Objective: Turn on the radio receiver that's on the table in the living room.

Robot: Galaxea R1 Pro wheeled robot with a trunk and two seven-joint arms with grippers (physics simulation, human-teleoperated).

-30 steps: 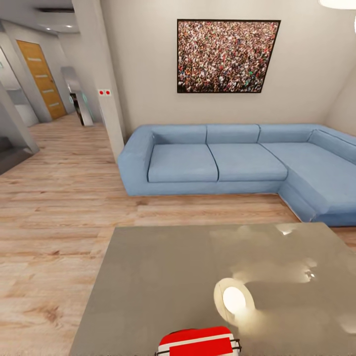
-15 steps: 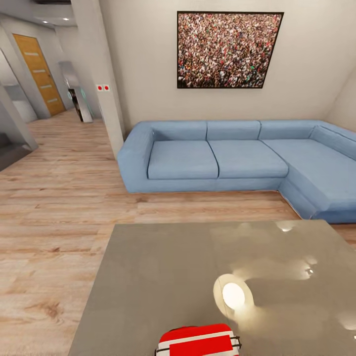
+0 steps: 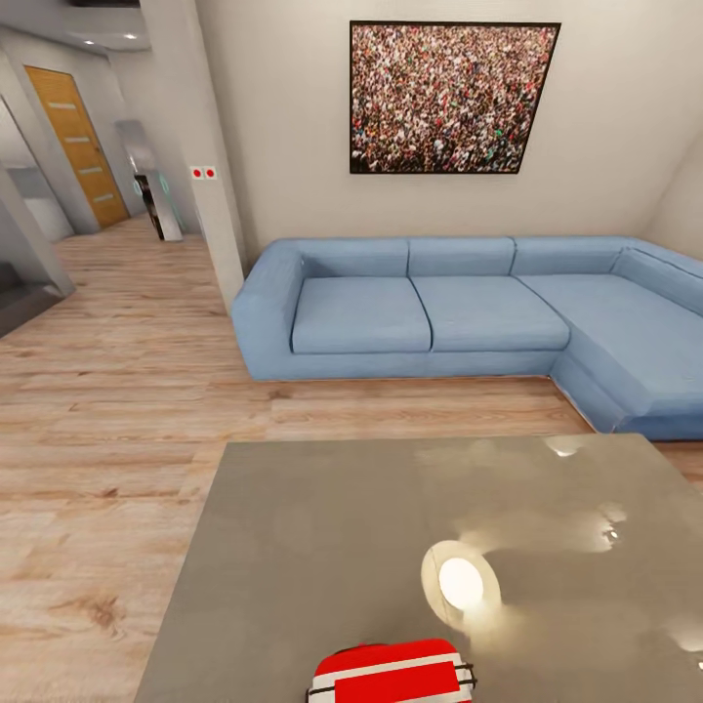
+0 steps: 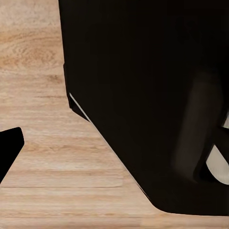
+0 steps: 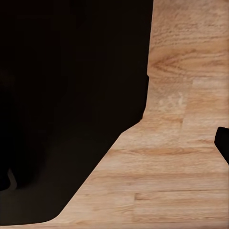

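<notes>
Radio receiver (image 3: 392, 674) upright on table (image 3: 322, 547); long axis crosswise.

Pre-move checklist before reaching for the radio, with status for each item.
1. Radio in sight: ok, on the table at the head view's bottom edge, partly cut off.
2. Dial and switch side visible: not ok, only the red top with its white stripe shows.
3. Table around the radio free of clutter: ok for the part in view; just a lamp's reflection on the glossy top.
4. Arms ready over the table: cannot tell; both wrist views look at the wood floor beside a dark body.
5. Gripper opening: cannot tell for either side.
6. Radio upright: cannot tell, too little of it shows.
</notes>
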